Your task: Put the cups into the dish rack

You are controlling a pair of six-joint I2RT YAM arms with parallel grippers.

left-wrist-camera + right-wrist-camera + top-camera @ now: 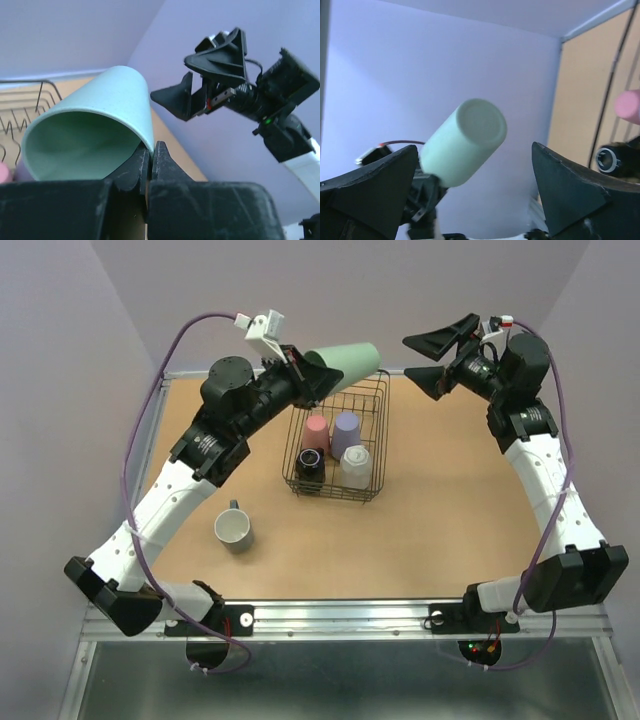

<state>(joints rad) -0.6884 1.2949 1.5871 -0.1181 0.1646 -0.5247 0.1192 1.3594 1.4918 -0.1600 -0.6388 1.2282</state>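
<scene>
My left gripper (pixel 305 375) is shut on the rim of the pale green cup (pixel 345 362) and holds it on its side in the air over the far end of the black wire dish rack (pixel 381 440). In the left wrist view the fingers (pixel 151 147) pinch the cup's wall (pixel 95 125). The rack holds a pink cup (pixel 316 430), a lavender cup (pixel 346 428), a white cup (pixel 356 465) and a dark brown mug (pixel 310 465). My right gripper (pixel 428 360) is open and empty, to the right of the green cup and facing its base (pixel 465 140).
A grey-blue mug with a cream inside (pixel 233 527) stands upright on the table to the left of the rack's near end. The back wall is close behind both grippers. The right wrist view shows the rack's wires (pixel 612 85) and the pink cup (pixel 627 106).
</scene>
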